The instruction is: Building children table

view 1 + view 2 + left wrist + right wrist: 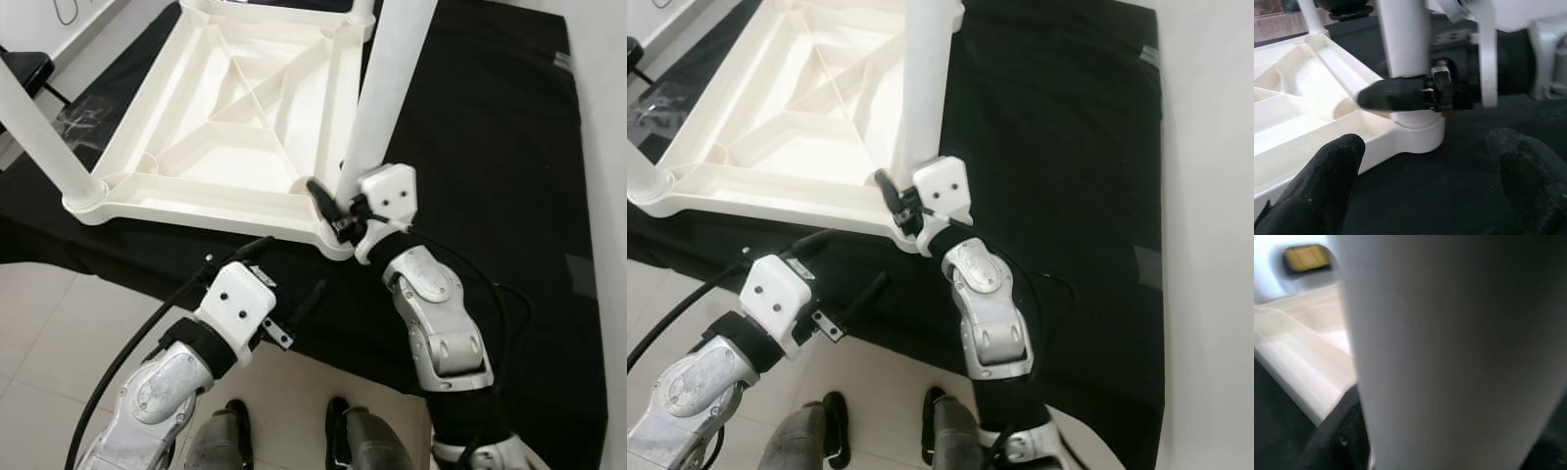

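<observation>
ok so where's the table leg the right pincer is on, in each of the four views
Left eye view: the white table leg rises from the near right corner of the upturned tabletop, with the right pincer at its base.
Right eye view: the leg stands top centre.
Left wrist view: the leg is top centre, behind a black finger.
Right wrist view: a blurred close white column.
Shared landmark: the corner socket.

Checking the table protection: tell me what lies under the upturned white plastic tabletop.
A black cloth lies under the upturned white plastic tabletop, spreading past its edges over the work table. Whatever is directly beneath the tabletop is covered.
</observation>
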You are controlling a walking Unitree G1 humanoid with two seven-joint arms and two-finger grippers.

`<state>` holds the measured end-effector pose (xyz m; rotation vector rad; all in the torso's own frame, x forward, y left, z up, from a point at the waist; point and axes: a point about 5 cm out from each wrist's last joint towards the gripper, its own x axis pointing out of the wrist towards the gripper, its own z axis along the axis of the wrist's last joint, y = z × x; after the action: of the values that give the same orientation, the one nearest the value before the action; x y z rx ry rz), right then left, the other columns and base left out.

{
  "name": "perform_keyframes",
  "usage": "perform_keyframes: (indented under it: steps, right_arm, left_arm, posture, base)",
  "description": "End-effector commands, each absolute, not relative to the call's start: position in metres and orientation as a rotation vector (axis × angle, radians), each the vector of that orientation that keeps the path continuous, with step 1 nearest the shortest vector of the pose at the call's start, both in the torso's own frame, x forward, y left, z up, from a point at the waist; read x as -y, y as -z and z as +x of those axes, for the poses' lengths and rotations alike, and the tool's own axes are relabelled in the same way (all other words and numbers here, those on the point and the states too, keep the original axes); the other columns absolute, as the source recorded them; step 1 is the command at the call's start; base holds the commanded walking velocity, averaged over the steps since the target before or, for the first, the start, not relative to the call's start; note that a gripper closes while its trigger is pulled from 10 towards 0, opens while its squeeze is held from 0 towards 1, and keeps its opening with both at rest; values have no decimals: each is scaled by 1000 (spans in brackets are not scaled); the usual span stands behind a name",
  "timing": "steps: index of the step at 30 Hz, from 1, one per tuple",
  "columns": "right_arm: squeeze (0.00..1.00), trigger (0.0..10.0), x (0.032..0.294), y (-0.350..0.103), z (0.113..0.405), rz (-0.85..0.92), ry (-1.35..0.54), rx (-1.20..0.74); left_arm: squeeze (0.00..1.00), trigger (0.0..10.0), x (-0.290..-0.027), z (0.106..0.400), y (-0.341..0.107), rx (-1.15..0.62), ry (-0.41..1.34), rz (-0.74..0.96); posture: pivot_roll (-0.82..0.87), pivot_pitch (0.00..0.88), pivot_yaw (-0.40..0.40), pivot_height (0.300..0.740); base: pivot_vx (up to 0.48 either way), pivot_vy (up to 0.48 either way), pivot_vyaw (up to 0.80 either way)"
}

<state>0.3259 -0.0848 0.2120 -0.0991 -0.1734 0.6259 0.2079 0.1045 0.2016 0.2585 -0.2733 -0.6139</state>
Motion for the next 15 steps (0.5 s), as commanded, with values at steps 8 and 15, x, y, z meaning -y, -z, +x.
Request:
perform_keyframes:
  steps: [8, 15]
  right_arm:
    - [0, 10000, 81, -260, 320, -238, -1211, 337]
    - [0, 10000, 84, -271, 329, -227, -1461, 290]
  left_arm:
    - [0, 10000, -102, 207, -199, 265, 632, 252]
    - [0, 10000, -103, 207, -200, 267, 630, 259]
  posture:
    - [61, 277, -80, 740]
    - [90, 273, -88, 740]
  base:
    - [0, 0, 0]
    - [0, 0, 0]
